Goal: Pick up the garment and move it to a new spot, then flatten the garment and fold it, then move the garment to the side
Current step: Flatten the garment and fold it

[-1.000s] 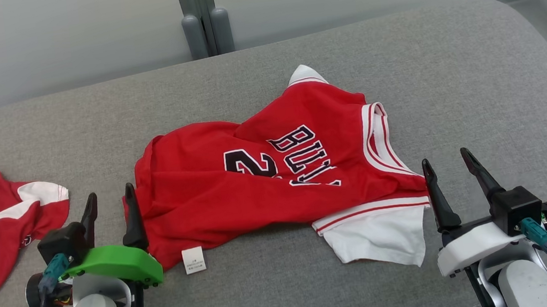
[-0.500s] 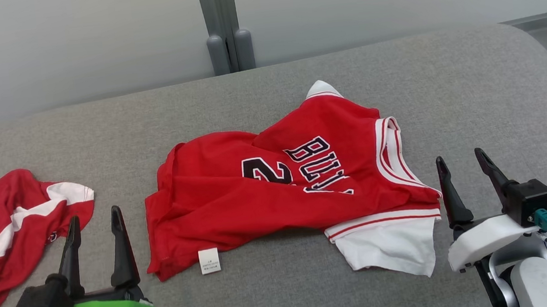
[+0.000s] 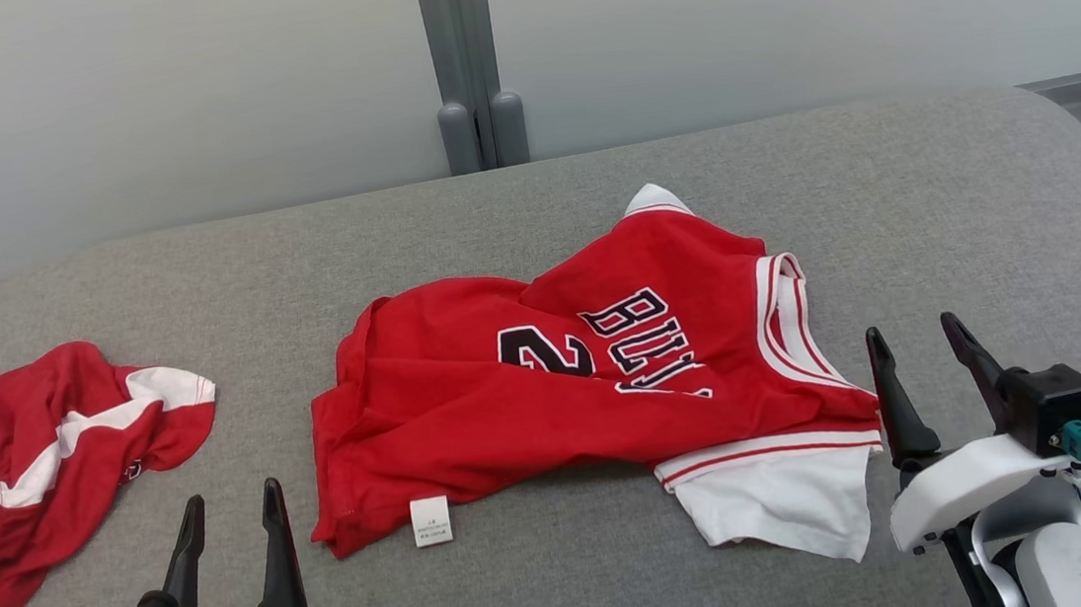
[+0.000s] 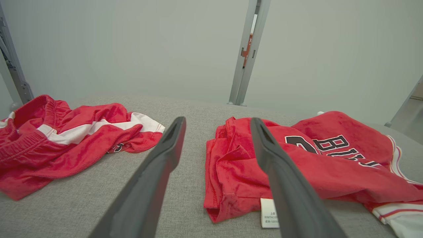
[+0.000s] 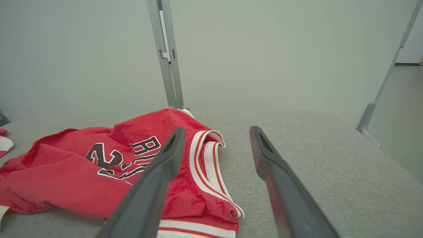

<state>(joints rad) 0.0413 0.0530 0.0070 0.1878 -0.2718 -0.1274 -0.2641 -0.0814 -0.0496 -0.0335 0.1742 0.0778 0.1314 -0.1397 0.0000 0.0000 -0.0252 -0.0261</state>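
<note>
We can read only part of the black lettering and number on the jersey (image 3: 513,425), because a fold in the cloth covers the rest. The print on its white label (image 3: 431,521) is too small to read. The second red garment (image 3: 40,461) is cut off by the head view's left edge, and the left end effector (image 3: 233,494) is cut off at the bottom edge, below its finger mounts.
</note>
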